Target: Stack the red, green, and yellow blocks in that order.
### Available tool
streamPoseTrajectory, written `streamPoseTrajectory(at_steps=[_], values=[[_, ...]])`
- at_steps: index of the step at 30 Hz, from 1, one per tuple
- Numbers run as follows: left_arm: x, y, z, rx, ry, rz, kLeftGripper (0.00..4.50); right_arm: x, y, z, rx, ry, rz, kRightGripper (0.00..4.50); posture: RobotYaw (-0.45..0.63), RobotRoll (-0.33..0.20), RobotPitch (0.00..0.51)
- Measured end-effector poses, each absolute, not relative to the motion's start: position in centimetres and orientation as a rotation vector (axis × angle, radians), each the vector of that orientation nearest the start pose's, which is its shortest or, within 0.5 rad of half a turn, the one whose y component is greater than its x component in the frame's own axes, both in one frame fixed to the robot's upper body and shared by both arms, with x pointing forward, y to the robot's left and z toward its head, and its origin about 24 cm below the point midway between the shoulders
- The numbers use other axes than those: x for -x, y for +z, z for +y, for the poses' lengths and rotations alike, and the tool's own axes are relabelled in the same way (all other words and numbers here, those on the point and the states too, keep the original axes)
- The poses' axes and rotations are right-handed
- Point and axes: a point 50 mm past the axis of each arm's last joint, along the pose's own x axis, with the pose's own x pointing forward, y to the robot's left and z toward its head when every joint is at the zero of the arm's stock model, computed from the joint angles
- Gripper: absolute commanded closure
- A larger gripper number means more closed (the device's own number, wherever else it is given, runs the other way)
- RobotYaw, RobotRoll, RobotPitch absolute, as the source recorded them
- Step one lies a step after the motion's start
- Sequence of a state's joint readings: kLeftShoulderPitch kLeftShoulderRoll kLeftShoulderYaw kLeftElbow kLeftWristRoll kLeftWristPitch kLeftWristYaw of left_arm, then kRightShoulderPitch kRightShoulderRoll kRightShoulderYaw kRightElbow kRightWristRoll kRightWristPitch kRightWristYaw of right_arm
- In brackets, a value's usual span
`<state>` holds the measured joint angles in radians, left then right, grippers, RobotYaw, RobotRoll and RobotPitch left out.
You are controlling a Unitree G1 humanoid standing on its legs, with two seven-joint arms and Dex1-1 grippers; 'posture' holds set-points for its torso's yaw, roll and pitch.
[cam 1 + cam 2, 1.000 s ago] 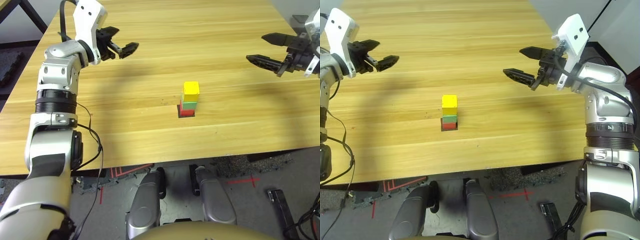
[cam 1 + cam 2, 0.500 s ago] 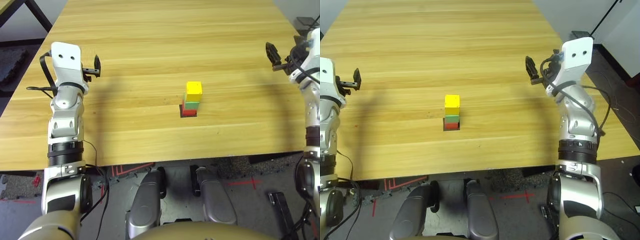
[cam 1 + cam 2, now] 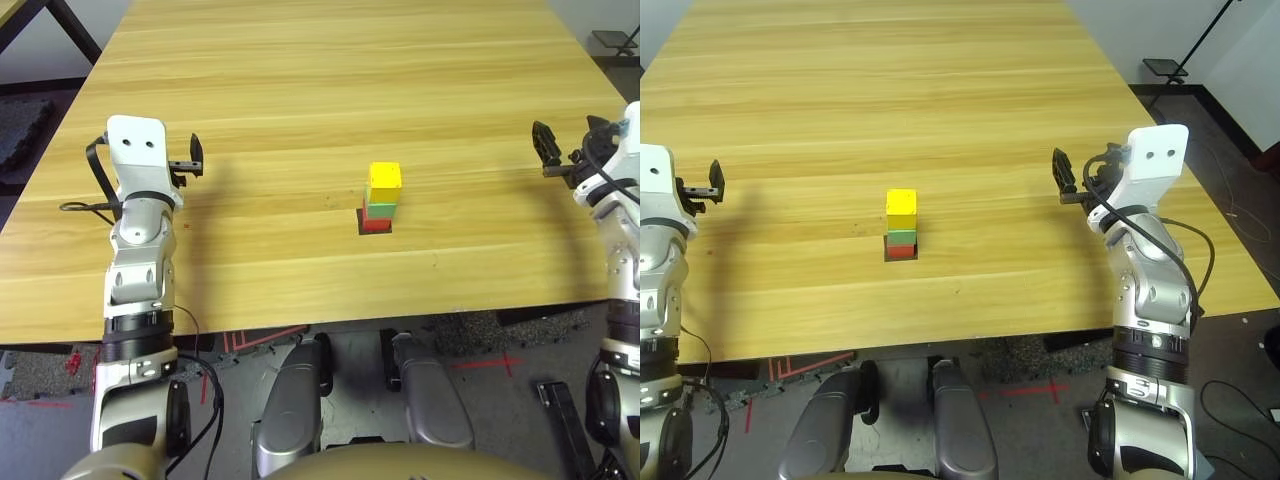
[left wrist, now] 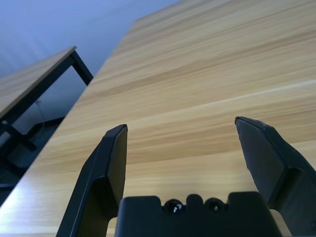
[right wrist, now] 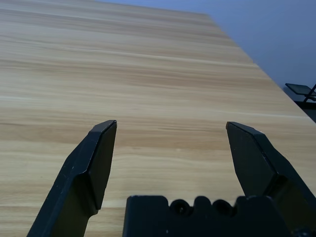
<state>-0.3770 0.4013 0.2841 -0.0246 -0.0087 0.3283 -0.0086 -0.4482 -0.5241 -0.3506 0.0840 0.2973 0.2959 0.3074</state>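
Squarely near the middle of the pale, grained wooden table (image 3: 300,90) stands an upright stack of three small plain cubes: red block (image 3: 376,222) at the bottom on a flat black square patch (image 3: 362,225), green block (image 3: 379,209) on it, yellow block (image 3: 384,183) on top. Left gripper (image 4: 180,133) and right gripper (image 5: 170,131) hang well apart from the stack on either side, black fingers spread wide, holding nothing.

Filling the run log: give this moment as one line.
stack: red block under green block under yellow block | left hand open | right hand open
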Motion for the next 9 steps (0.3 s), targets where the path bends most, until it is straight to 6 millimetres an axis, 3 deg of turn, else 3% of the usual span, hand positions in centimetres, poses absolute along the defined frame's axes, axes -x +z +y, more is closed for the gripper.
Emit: streamPoseTrajectory(at_steps=[9], values=[[-30.9, 15.5, 25.5, -0.285, 0.235, -0.118, 0.05, -30.8, 19.1, -29.0, 0.118, 0.006, -0.203, 0.0, 0.13, 0.003, 0.269]])
